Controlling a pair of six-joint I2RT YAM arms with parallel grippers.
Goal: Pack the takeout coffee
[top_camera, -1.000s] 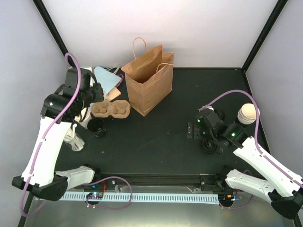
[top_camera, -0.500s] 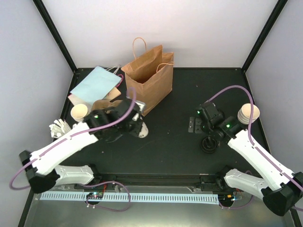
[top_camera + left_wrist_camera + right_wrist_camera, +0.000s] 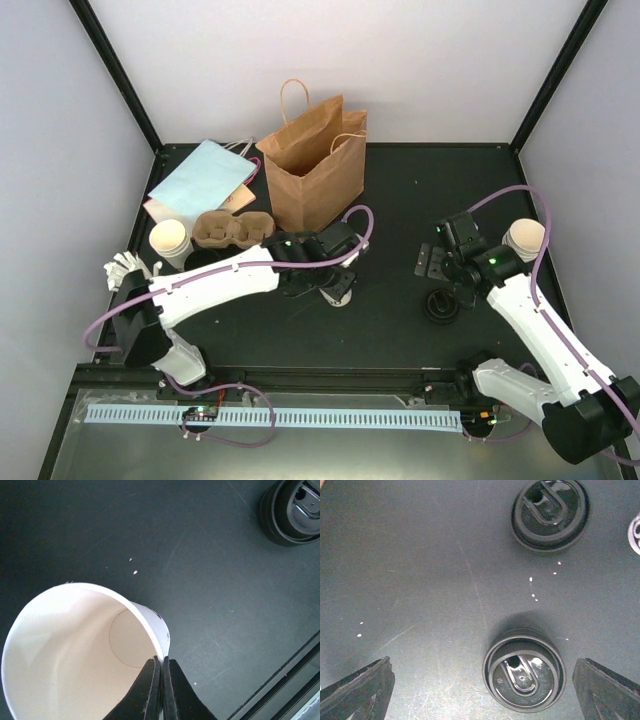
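Observed: left gripper (image 3: 161,667) is closed to a narrow pinch on the rim of a small open paper cup (image 3: 65,645), cream inside, with the cup wall caught between the two fingers. The cup has no lid and sits over the middle of the black table (image 3: 400,200), just near of the tall brown paper bag with handles (image 3: 315,175); whether its base touches the table I cannot tell. The right gripper (image 3: 483,666) is spread wide and holds nothing, hovering on the right over a round black plastic lid (image 3: 524,672), with a second lid (image 3: 550,511) lying apart from it. Risks, as I judge them: a thin rim pinch on soft paper may crease the lip, and a dented lip may refuse a lid. The cup could also swing or slip if the wrist turns sharply, or tip if released off level. The two wrists are fairly near at centre, so a reach for a lid during set-down could bring them together. Room: there is bare table between the cup and the lids. The table's near edge (image 3: 292,677) shows close by the cup, so it should go down well away from it. The moulded pulp cup carrier (image 3: 233,230) lies to the left, and the stacked cups (image 3: 524,240) stand at the far right.
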